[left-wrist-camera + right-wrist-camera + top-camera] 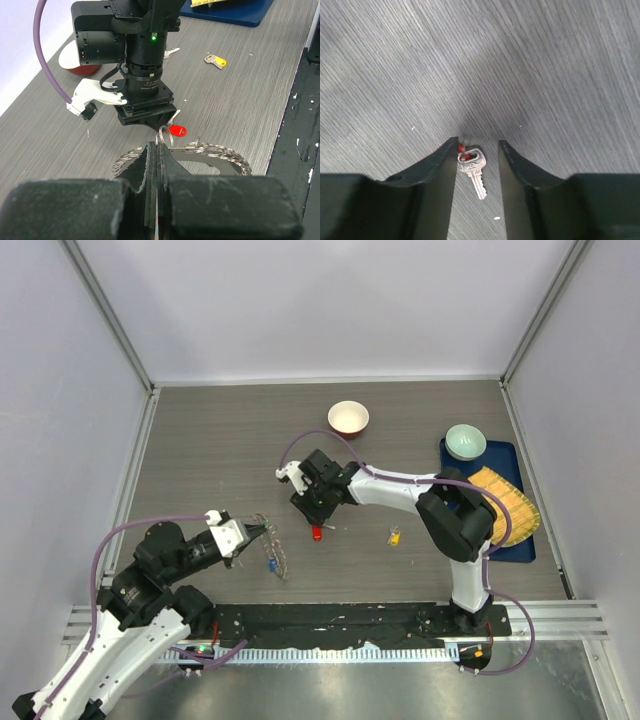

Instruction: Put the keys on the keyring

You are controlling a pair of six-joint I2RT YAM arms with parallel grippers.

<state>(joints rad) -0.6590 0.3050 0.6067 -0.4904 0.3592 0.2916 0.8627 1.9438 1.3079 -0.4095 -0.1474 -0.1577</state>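
My left gripper is shut on the keyring, a thin grey ring fringed with small silver rings, and holds it on edge well above the table. In the left wrist view the fingertips pinch the keyring's rim. My right gripper is open and points down at the table. Its jaws straddle a silver key with a red head without touching it. The red head lies just beyond the keyring. A yellow key lies to the right. A blue key hangs on the keyring.
A red-and-cream bowl stands at the back centre. A green bowl and a yellow mat rest on a blue tray at the right. Another silver key lies behind the right wrist.
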